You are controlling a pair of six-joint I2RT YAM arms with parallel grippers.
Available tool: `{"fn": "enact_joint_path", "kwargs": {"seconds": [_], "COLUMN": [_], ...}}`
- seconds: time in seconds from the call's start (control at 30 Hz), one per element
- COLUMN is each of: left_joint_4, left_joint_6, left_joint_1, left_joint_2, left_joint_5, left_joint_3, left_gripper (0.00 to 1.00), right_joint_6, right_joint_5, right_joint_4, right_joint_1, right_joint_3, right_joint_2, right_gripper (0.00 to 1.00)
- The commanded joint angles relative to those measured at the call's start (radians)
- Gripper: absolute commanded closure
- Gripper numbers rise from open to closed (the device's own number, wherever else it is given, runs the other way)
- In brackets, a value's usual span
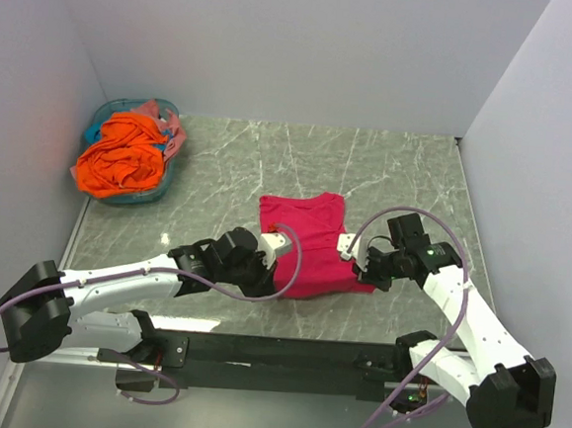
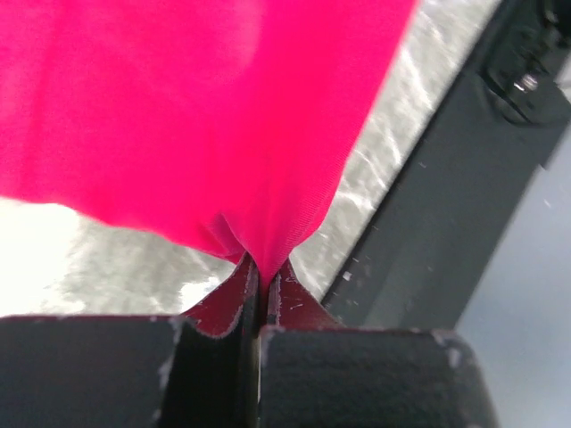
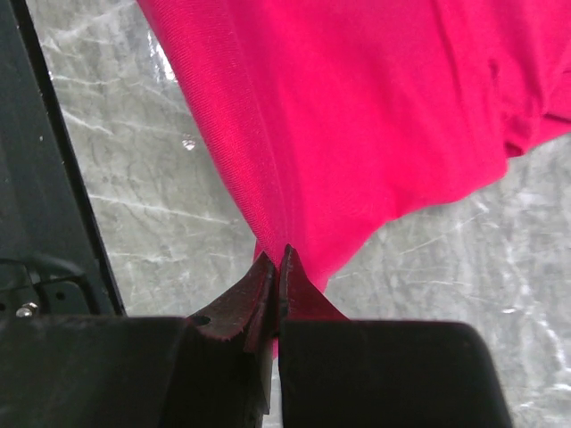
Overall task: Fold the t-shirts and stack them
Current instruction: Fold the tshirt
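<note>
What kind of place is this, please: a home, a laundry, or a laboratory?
Probably a robot test cell: plain pale walls enclose a marble-patterned table, and the left claw and right claw pinch a crimson-pink t-shirt. A teal basket holds an orange t-shirt.

- I see the t-shirt (image 1: 309, 241) lying with only its far part on the table (image 1: 388, 173), mid-width, towards the near edge.
- My left gripper (image 1: 280, 243) pinches its left edge and my right gripper (image 1: 347, 246) pinches its right edge.
- The basket (image 1: 104, 112) stands in the far left corner, well apart.
- A heaped t-shirt (image 1: 122, 161) lies in it, and another t-shirt (image 1: 163, 112) lies behind that.
</note>
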State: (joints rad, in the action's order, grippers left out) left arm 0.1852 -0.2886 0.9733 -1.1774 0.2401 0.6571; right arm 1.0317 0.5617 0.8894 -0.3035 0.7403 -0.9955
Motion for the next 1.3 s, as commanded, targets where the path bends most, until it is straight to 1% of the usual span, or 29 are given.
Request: {"fn": "enact_joint_path", "kwargs": {"seconds": [0.0, 0.1, 0.17, 0.2, 0.33, 0.37, 0.43, 0.47, 0.53, 0.57, 0.7, 0.83, 1.03, 1.27], "left_joint_4": [0.009, 0.026, 0.025, 0.019, -0.039, -0.053, -0.084, -0.111, -0.134, -0.142, -0.173, -0.216, -0.256, -0.248], "left_joint_6": [-0.006, 0.045, 0.089, 0.103, 0.169, 0.178, 0.198, 0.206, 0.223, 0.227, 0.256, 0.266, 0.266, 0.278], "left_joint_1": [0.002, 0.002, -0.002, -0.008, -0.077, -0.118, -0.159, -0.201, -0.241, -0.278, -0.341, -0.389, -0.436, -0.456], "left_joint_2": [0.015, 0.025, 0.024, 0.013, -0.042, -0.054, -0.093, -0.106, -0.157, -0.177, -0.309, -0.402, -0.519, -0.610], "left_joint_5": [-0.128, -0.224, -0.237, -0.295, -0.326, -0.325, -0.315, -0.306, -0.274, -0.256, -0.214, -0.183, -0.127, -0.108], "left_joint_3": [0.048, 0.087, 0.102, 0.110, 0.139, 0.145, 0.160, 0.168, 0.190, 0.200, 0.266, 0.317, 0.389, 0.452], "left_gripper": [1.00, 1.00, 1.00, 1.00, 1.00, 1.00, 1.00, 1.00, 1.00, 1.00, 1.00, 1.00, 1.00, 1.00], "right_joint_6": [0.018, -0.010, -0.030, -0.038, -0.081, -0.088, -0.111, -0.117, -0.136, -0.142, -0.174, -0.185, -0.213, -0.228], "right_joint_5": [-0.026, -0.034, -0.043, -0.046, -0.069, -0.072, -0.083, -0.088, -0.086, -0.088, -0.106, -0.140, -0.187, -0.210], "right_joint_4": [-0.018, -0.052, -0.078, -0.089, -0.139, -0.159, -0.184, -0.196, -0.199, -0.205, -0.228, -0.227, -0.244, -0.270], "right_joint_1": [0.000, 0.000, 0.001, 0.000, 0.000, 0.000, 0.000, 0.001, 0.000, 0.001, 0.001, 0.000, 0.006, 0.017], "right_joint_3": [0.019, 0.071, 0.121, 0.142, 0.258, 0.280, 0.318, 0.364, 0.418, 0.470, 0.589, 0.657, 0.715, 0.720], "right_joint_2": [0.034, -0.005, -0.063, -0.089, -0.236, -0.262, -0.310, -0.365, -0.426, -0.487, -0.645, -0.739, -0.810, -0.836], "right_gripper": [1.00, 1.00, 1.00, 1.00, 1.00, 1.00, 1.00, 1.00, 1.00, 1.00, 1.00, 1.00, 1.00, 1.00]}}
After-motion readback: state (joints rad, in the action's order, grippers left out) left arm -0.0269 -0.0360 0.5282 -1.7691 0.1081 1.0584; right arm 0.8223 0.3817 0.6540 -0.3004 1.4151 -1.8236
